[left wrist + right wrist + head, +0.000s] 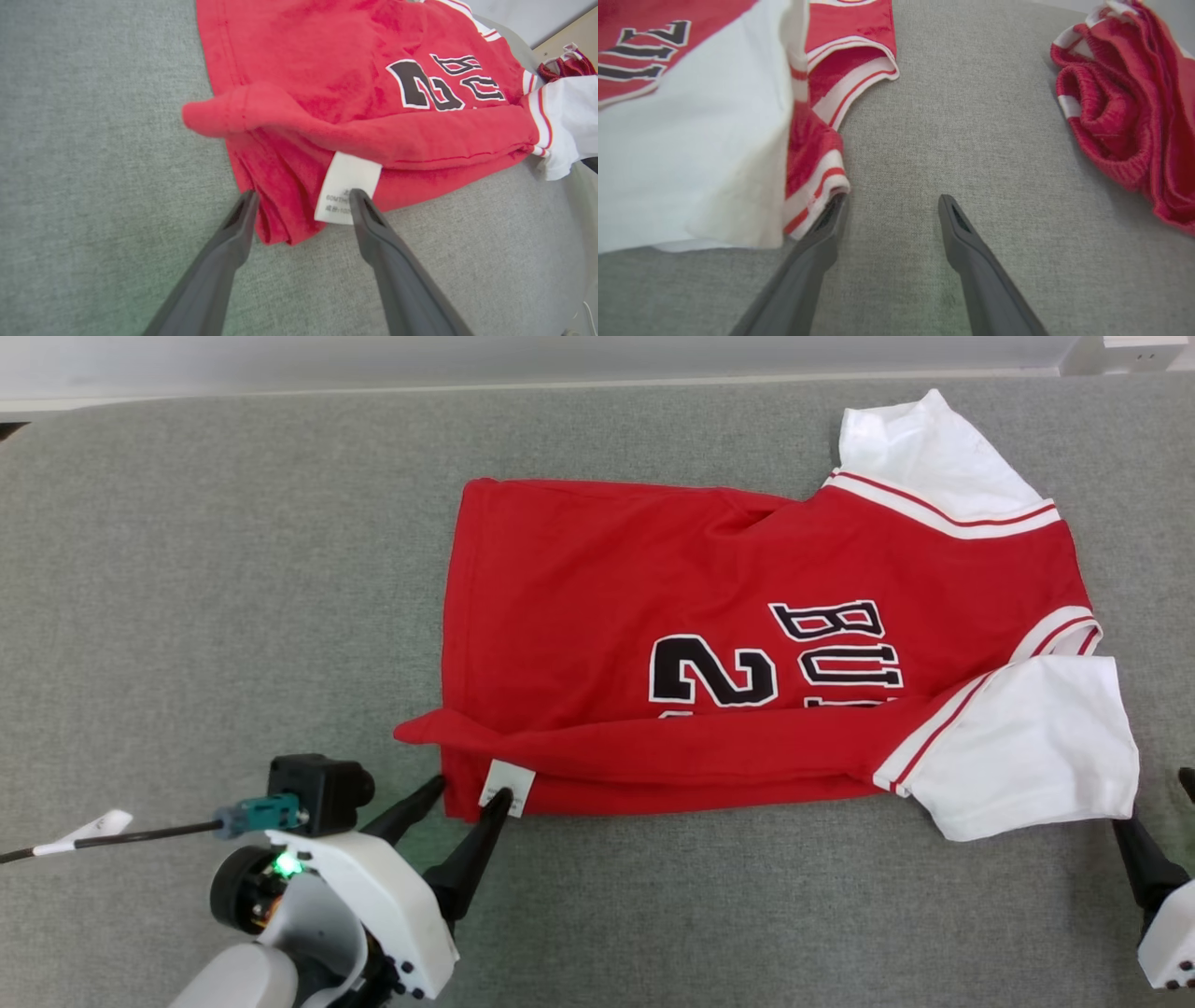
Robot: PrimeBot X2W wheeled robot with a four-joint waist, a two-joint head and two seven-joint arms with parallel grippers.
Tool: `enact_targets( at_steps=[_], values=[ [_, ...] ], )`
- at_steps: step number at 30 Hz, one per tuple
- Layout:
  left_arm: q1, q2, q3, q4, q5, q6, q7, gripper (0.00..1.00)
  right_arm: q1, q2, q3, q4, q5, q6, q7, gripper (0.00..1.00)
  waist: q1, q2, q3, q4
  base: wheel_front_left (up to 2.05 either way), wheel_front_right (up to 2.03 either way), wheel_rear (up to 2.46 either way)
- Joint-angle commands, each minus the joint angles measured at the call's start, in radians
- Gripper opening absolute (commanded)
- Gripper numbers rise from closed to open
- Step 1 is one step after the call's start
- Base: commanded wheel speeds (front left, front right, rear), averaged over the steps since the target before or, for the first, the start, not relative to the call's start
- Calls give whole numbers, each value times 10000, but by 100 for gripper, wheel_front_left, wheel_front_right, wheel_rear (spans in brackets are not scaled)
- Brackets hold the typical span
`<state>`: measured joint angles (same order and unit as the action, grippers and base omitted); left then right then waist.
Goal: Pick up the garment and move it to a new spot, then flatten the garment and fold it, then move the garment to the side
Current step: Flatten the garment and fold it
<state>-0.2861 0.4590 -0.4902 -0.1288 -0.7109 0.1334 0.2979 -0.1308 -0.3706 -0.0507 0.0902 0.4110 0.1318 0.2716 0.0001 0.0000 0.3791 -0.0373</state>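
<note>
**Mia:** Where is the shirt?

**Ben:** The red basketball shirt (709, 644) lies on the grey tabletop (233, 616), in the middle and a bit to the right. Its bottom edge points left. Its two white sleeves are on the right, one far (924, 457) and one near (1027, 747).

**Mia:** Is it flat?

**Ben:** Mostly. The near side is folded over, so a long red flap (653, 747) runs along the near edge. It hides the lower part of a big black "2" (714, 669) and of some letters (840, 649).

**Mia:** What is the left gripper (471, 790) doing?

**Ben:** It is at the near left corner of the shirt, and its two dark fingers are spread wide. The corner sits between them, but they do not pinch it. One fingertip is at a small white label (343, 175) that hangs out from under the flap. The other is just beside the red edge.

**Mia:** And the right gripper (892, 199)?

**Ben:** It is spread wide too, and it holds nothing. It is low over the tabletop, near the near white sleeve. One fingertip is right at a red and white striped edge (817, 186) of the shirt. Grey tabletop shows between the fingers.

**Mia:** What else is there?

**Ben:** A crumpled red and white cloth (1125, 107) lies further to the right, well apart from the shirt.
</note>
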Motion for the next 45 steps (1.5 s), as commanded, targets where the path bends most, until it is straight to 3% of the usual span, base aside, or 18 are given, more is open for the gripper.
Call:
enact_targets(
  at_steps=[1, 20, 31, 45],
  values=[
    [-73, -4, -10, 59, 14, -21, -21, 100, -183, -15, 69, 33, 61, -24, -98, 100, -1, 0, -3, 0, 0, 0, 0],
    [208, 103, -280, 81, -74, -12, 174, 100, -37, -159, 288, -701, 469, -24, 587, 100, -1, 0, -371, -51, 0, 0, 0],
    [109, 162, -299, -129, -87, 63, 247, 100, -8, 140, 126, -1080, 367, -24, 760, 100, -1, 0, -255, -99, 0, 0, 0],
    [-481, -209, -450, 495, -318, -158, 345, 100, -757, 234, 975, -137, 513, -24, 1115, 100, -1, 0, 223, 33, 0, 0, 0]
  ],
)
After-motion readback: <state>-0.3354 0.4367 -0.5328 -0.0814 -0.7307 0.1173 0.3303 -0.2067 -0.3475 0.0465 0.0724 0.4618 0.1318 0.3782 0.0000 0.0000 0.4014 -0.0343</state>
